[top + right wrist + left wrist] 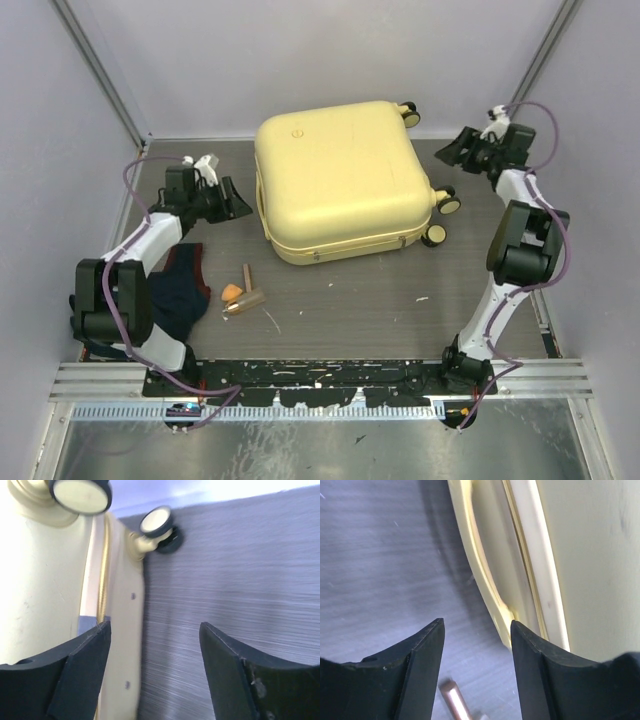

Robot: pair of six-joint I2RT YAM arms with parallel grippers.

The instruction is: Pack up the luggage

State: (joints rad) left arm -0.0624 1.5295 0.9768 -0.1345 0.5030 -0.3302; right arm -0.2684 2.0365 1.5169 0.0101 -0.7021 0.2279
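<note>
Luggage (345, 180) shut, 12 o'clock. Dark garment (180, 285), small bits (240, 293) outside at 8 o'clock: packing unfinished, I judge. Left end effector (477, 630), right end effector (155, 630): jaws apart, empty.

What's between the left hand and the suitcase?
Nothing: just bare table between the left hand and the suitcase, seen from the top view.

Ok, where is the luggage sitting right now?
In the top view the luggage lies flat on the table, back of centre, between the left gripper and the right gripper, its wheels toward the right one.
</note>
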